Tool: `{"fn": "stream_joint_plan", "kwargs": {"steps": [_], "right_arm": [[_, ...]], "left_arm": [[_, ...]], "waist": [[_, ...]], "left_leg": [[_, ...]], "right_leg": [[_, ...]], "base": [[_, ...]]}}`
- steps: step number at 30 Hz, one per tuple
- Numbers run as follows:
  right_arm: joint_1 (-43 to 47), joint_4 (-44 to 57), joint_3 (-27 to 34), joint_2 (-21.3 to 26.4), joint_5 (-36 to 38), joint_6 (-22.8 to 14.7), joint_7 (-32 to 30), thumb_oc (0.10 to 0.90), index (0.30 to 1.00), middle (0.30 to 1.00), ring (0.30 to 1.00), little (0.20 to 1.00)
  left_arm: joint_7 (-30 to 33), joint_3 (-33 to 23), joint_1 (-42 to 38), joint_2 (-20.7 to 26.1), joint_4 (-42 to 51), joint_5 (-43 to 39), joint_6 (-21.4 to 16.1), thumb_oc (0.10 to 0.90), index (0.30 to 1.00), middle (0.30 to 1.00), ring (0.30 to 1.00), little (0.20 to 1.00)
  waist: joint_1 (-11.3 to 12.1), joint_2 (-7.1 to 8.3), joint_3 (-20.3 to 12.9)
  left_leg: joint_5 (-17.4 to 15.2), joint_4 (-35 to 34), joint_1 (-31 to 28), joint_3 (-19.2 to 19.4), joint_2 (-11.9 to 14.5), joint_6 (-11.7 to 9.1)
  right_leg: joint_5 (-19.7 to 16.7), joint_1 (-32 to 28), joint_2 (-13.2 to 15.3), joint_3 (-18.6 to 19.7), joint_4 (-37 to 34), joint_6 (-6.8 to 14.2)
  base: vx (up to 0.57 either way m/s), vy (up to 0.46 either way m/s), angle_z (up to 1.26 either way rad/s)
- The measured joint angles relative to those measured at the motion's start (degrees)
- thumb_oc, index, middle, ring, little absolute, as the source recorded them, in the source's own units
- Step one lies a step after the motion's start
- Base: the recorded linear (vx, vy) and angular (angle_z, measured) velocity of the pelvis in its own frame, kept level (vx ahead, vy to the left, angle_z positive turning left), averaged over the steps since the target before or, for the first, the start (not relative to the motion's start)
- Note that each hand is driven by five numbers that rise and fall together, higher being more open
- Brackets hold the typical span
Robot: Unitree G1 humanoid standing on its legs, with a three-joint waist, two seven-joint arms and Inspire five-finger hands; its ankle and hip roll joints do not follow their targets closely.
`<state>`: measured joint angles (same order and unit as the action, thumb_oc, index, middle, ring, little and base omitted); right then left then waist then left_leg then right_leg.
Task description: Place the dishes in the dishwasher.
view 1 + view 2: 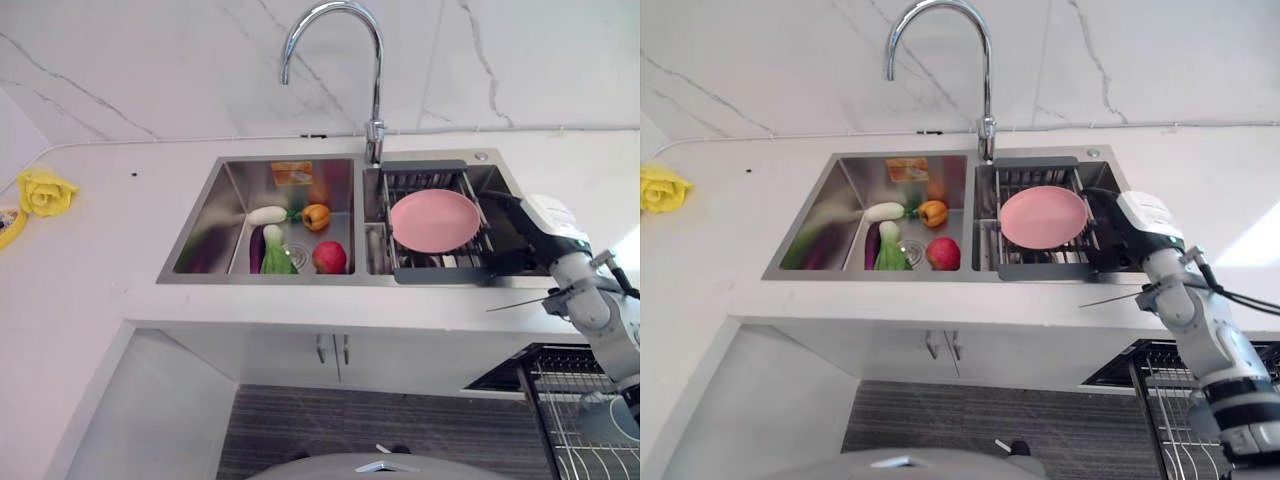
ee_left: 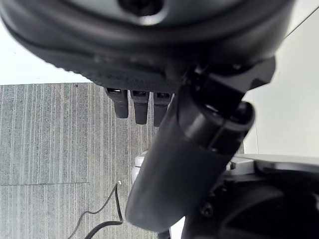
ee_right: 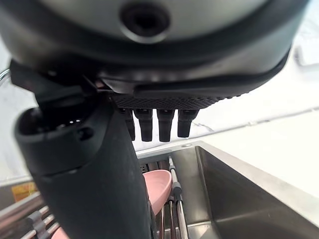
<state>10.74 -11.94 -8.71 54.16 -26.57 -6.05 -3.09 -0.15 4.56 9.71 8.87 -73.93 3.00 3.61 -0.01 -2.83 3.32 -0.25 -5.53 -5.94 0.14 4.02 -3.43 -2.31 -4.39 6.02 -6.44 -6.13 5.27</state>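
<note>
The round, smooth pink plate (image 1: pixel 435 220) lies flat on the dark wire drying rack (image 1: pixel 432 264) in the steel sink's (image 1: pixel 200 240) right basin. The right hand (image 1: pixel 512 238), just beside the plate, is spread and empty (fingers straight). Glossy and shallow-rimmed, the plate could slip from a loose grip. The left hand (image 2: pixel 149 107) hangs relaxed over the floor.

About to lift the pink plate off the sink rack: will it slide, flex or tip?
The pink plate looks rigid, so flexing seems unlikely. Its surface looks smooth, so it may slip between the right hand fingers. It lies flat on the rack bars, so tipping seems unlikely until one edge is lifted.
</note>
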Motion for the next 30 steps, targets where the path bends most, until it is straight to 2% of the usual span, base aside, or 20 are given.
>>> {"fn": "stream_joint_plan", "kwargs": {"steps": [2, 9, 14, 19, 20, 21, 30], "right_arm": [[3.45, -1.94, -3.43, 0.89, -0.89, -0.13, -0.04, 0.800, 0.900, 0.900, 0.900, 0.900], [11.82, -10.40, -15.02, 2.40, -5.17, -1.45, -0.31, 0.800, 0.900, 0.900, 0.900, 0.900], [13.59, -13.27, -19.57, 2.44, -8.36, -1.68, -0.33, 0.800, 0.900, 0.900, 0.900, 0.900], [13.78, -14.30, -20.34, 2.34, -9.53, -1.71, -0.31, 0.800, 0.900, 0.900, 0.900, 0.900], [13.78, -14.33, -20.34, 2.34, -9.68, -1.63, -0.31, 0.425, 0.338, 0.338, 0.338, 0.338], [13.78, -14.32, -20.34, 2.34, -10.01, -1.62, -0.32, 0.400, 0.300, 0.300, 0.300, 0.300], [12.58, -13.67, -18.92, 1.74, -12.19, -1.38, -2.75, 0.400, 0.300, 0.300, 0.300, 0.300]], "left_arm": [[0.14, 1.89, -0.23, 0.43, -0.02, 0.09, -0.31, 0.800, 0.900, 0.900, 0.900, 0.900], [0.34, 1.86, -1.17, 0.91, -0.67, 1.25, -1.46, 0.800, 0.900, 0.900, 0.900, 0.900], [0.72, 1.82, -1.59, 1.30, -0.81, 1.24, -2.16, 0.800, 0.900, 0.900, 0.900, 0.900], [0.98, 1.82, -1.97, 1.44, -1.08, 1.22, -2.24, 0.800, 0.900, 0.900, 0.900, 0.900], [1.01, 1.84, -1.99, 1.45, -1.08, 1.21, -2.26, 0.800, 0.900, 0.900, 0.900, 0.900], [1.04, 1.84, -2.00, 1.47, -1.08, 1.21, -2.25, 0.800, 0.900, 0.900, 0.900, 0.900], [1.30, 1.81, -2.07, 1.52, -1.04, 1.21, -2.22, 0.800, 0.900, 0.900, 0.900, 0.900]], "waist": [[0.11, 0.16, 0.11], [1.59, 0.89, 0.58], [2.73, 1.37, 0.88], [2.96, 1.72, 1.10], [2.92, 1.76, 1.13], [2.89, 1.81, 1.16], [2.63, 1.95, 1.25]], "left_leg": [[0.09, 0.00, 0.07, -0.15, 0.00, -0.03], [0.31, 0.23, 0.97, -1.33, 0.03, -0.15], [0.33, 0.29, 1.19, -2.18, 0.01, -0.16], [0.33, 0.30, 1.36, -2.47, -0.11, -0.16], [0.33, 0.30, 1.36, -2.47, -0.11, -0.16], [0.33, 0.30, 1.36, -2.47, -0.11, -0.16], [0.33, 0.28, 1.23, -2.46, -0.07, -0.16]], "right_leg": [[-0.01, 0.02, -0.01, -0.10, 0.00, -0.01], [0.00, 0.28, -0.03, -1.29, 0.01, -0.01], [-0.01, 0.15, -0.04, -2.00, 0.04, -0.02], [-0.03, 0.11, -0.04, -2.41, 0.21, -0.02], [-0.03, 0.12, -0.05, -2.42, 0.21, -0.02], [-0.03, 0.11, -0.05, -2.42, 0.21, -0.02], [-0.03, 0.03, 0.02, -2.42, 0.04, -0.02]], "base": [[0.01, -0.003, 0.05], [0.00, -0.006, 0.09], [0.01, -0.005, 0.09], [0.01, -0.003, 0.04], [0.00, 0.000, 0.00], [0.00, 0.000, 0.00], [0.00, -0.001, 0.00]]}}
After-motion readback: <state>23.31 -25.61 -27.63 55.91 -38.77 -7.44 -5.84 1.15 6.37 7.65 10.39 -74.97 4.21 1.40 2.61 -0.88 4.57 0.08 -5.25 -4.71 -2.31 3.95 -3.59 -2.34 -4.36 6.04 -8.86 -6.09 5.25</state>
